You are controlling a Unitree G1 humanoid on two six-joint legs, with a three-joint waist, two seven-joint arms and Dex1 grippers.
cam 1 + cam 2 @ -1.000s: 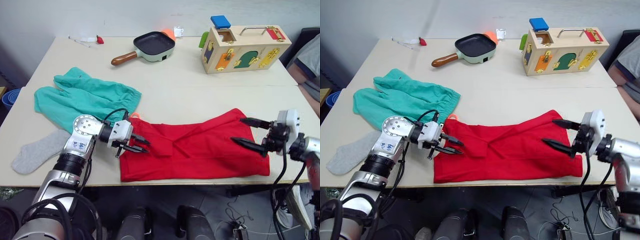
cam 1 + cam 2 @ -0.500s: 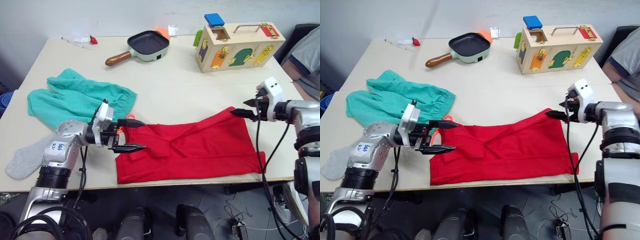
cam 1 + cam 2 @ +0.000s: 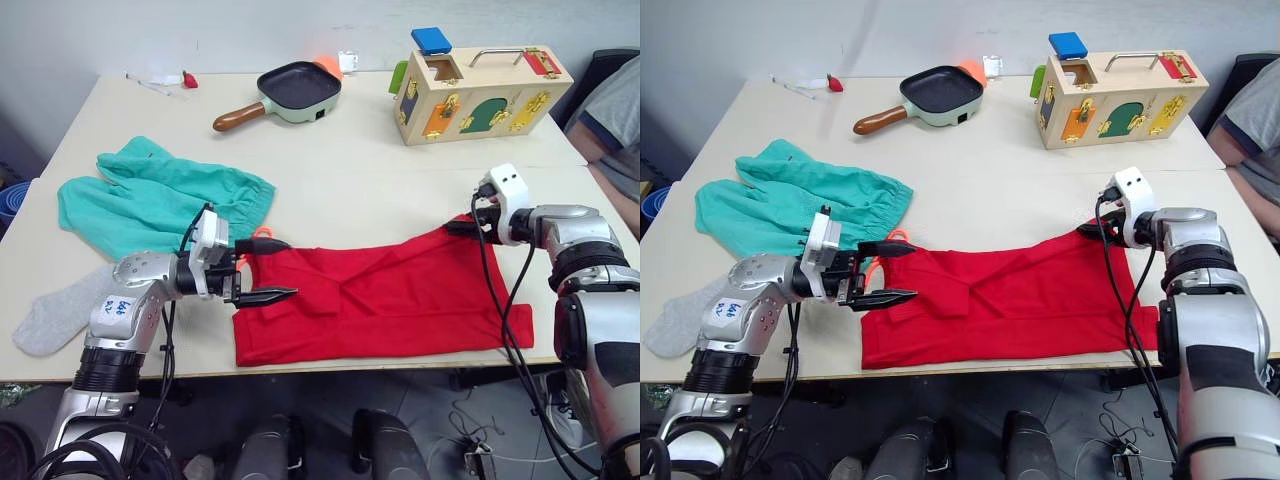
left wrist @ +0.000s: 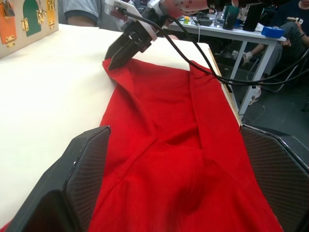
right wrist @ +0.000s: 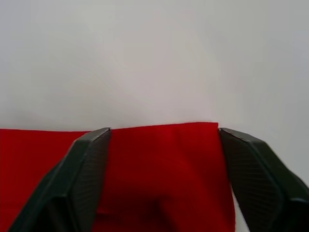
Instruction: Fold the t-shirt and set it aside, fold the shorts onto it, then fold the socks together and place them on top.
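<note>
T-shirt [image 3: 385, 305]: I read its long axis as crosswise on the counter [image 3: 350, 170]. Left gripper [image 3: 268, 270], fingers spread, empty, at one end; right gripper [image 3: 1092, 229], partly open, closing on the opposite far corner.

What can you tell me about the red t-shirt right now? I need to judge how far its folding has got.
The t-shirt is plain red soft cloth, lying flat and partly folded into a long band along the table's near edge, with creases and an overlapping flap near its middle. The right gripper sits at its far right corner with fingers partly open, closing on it; the open left gripper is at its left end.
</note>
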